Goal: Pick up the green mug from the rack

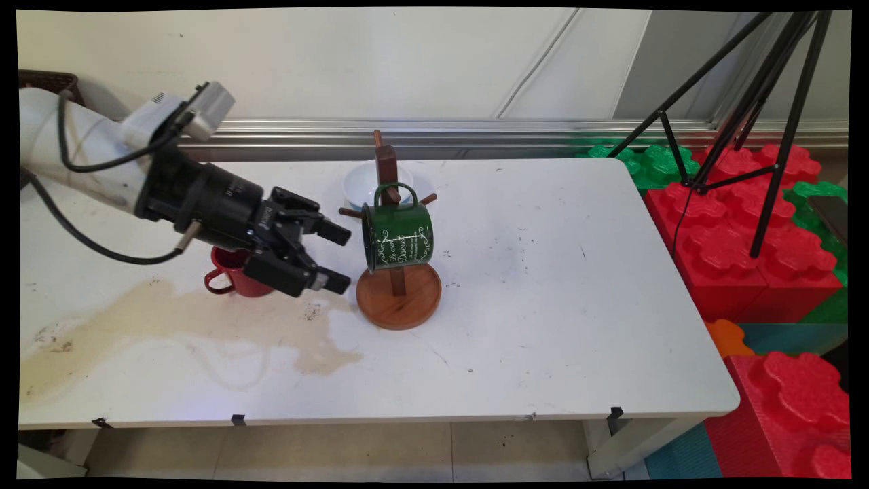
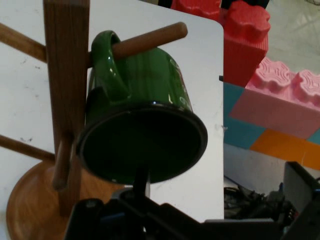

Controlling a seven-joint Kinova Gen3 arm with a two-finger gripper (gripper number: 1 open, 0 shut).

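Observation:
A dark green enamel mug [image 1: 397, 236] with white lettering hangs by its handle on a peg of a wooden mug tree [image 1: 390, 166], which stands on a round wooden base [image 1: 399, 299]. My gripper [image 1: 341, 258] is just left of the mug, level with it and pointing at its open mouth. It is open and holds nothing. In the hand view the green mug [image 2: 145, 125] fills the centre, mouth towards me, its handle over a peg [image 2: 150, 41] beside the post [image 2: 65, 75]. A red mug [image 1: 234, 277] stands on the table, partly hidden behind my hand.
A white bowl [image 1: 360, 183] sits behind the mug tree. A brown stain [image 1: 170, 319] spreads across the table's front left. Red and green foam blocks [image 1: 740, 251] and a black tripod [image 1: 753, 102] stand beyond the table's right edge.

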